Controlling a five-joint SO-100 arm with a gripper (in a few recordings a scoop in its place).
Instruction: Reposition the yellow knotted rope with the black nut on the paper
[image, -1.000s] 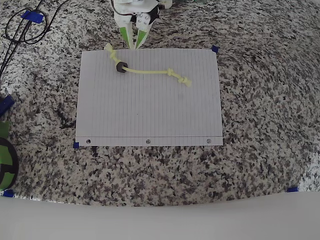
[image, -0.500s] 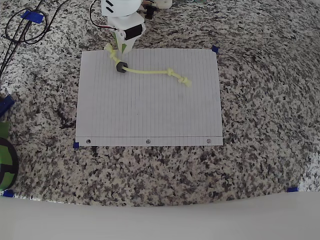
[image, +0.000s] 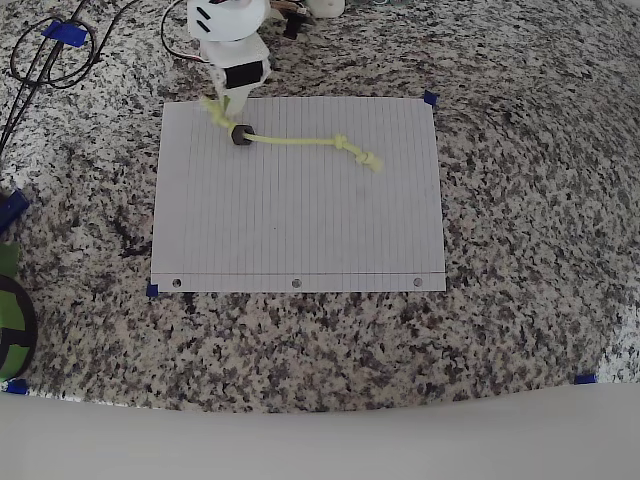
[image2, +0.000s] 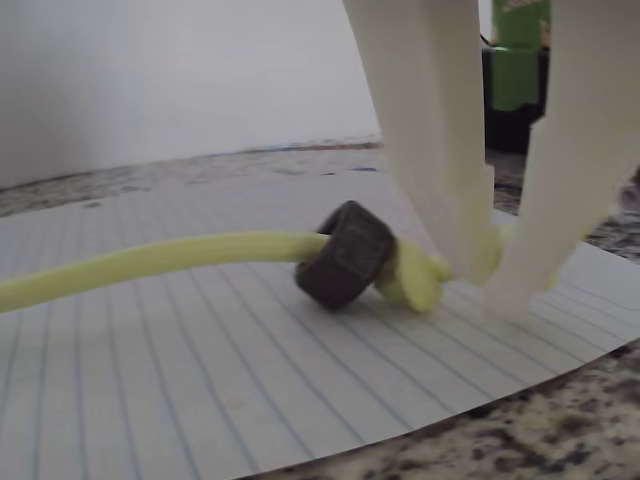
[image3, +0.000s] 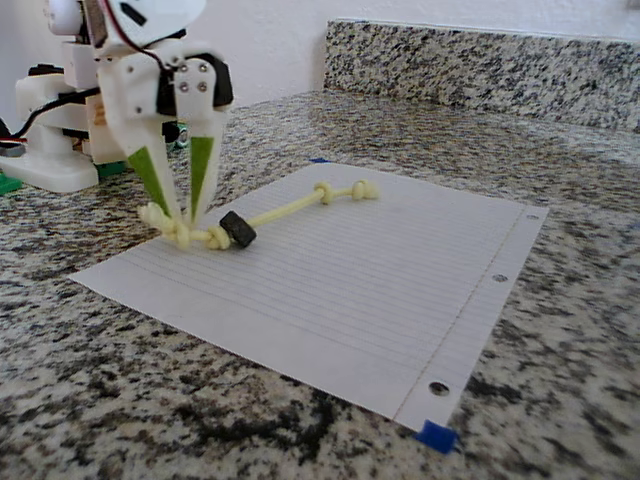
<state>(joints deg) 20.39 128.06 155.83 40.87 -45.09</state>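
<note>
From overhead, your gripper (image: 224, 108) is down at the paper's (image: 300, 220) far left corner, right on the rope's (image: 295, 143) knotted end, and the white arm body covers the tips so you can't read the gap from here. The rope runs from that corner rightward across the upper part of the sheet, ending in a double knot right of the middle, and the nut (image: 240, 135) sits on the cord just beside the gripper. The paper lies flat on the speckled counter (image: 520, 200), with blue tape (image: 430, 98) at its corners. On the wrist view, you've got both pale fingers (image2: 440, 160) planted on the paper (image2: 200, 360), drawn in narrow, with the knot of the rope (image2: 150, 262) pinched between their tips. The nut (image2: 345, 255) is tilted on edge, touching the knot on its left side, and the cord stretches away left, a touch blurred. On the fixed view, your gripper (image3: 184, 225) points straight down, green-lined fingers (image3: 152, 178) converging to a narrow gap around the rope's (image3: 285, 208) near knot at the paper's (image3: 360, 290) left edge. The nut (image3: 237, 229) rests on the sheet just right of the tips, and the cord leads off to two more knots farther back.
</note>
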